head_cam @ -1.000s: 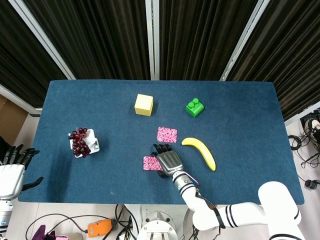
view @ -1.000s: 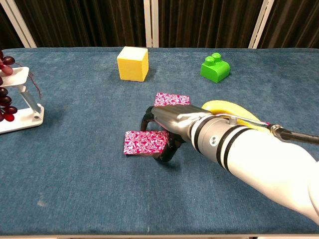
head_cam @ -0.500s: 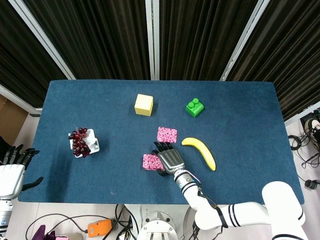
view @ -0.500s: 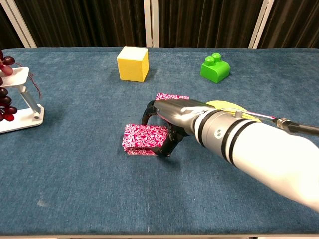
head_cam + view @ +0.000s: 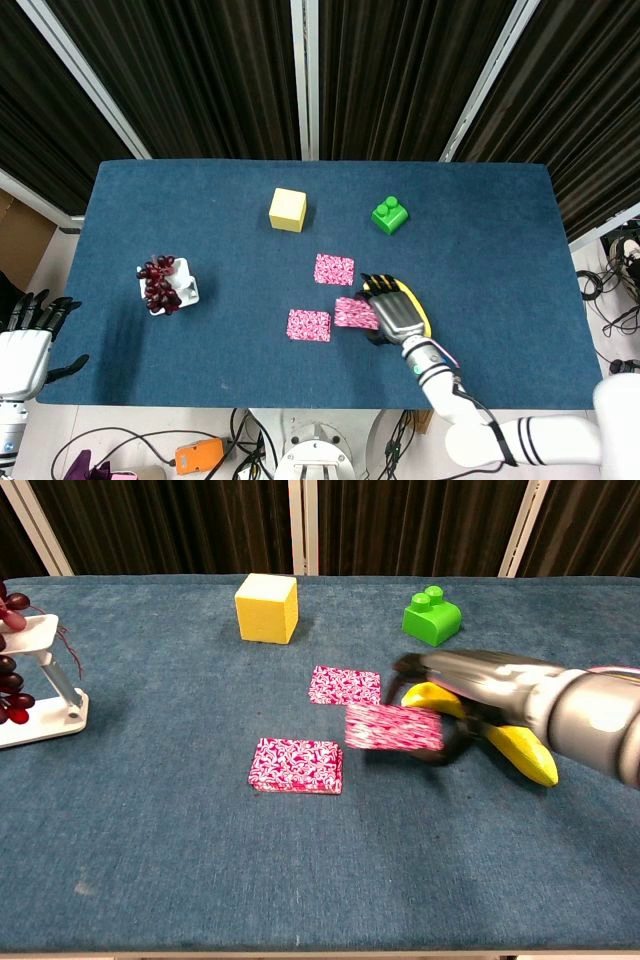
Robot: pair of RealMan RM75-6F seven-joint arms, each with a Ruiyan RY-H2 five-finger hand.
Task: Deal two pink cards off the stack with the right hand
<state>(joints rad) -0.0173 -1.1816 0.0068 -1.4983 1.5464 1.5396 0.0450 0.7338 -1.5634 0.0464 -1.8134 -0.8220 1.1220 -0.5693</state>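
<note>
The pink patterned card stack (image 5: 308,325) (image 5: 296,765) lies on the blue table near the front, left of my right hand. One pink card (image 5: 334,269) (image 5: 345,685) lies flat farther back. My right hand (image 5: 394,309) (image 5: 470,695) holds another pink card (image 5: 356,313) (image 5: 393,727) a little above the table, right of the stack and in front of the dealt card. The hand partly covers the yellow banana (image 5: 424,318) (image 5: 521,750). My left hand (image 5: 28,342) hangs off the table's left edge, fingers apart, holding nothing.
A yellow cube (image 5: 287,209) (image 5: 267,607) and a green brick (image 5: 390,215) (image 5: 432,617) stand toward the back. A white stand with dark grapes (image 5: 166,285) (image 5: 25,680) sits at the left.
My right hand lifted a card off the stack and carried it to the right, now just left of the banana. The stack stays in place. The left hand is still.
</note>
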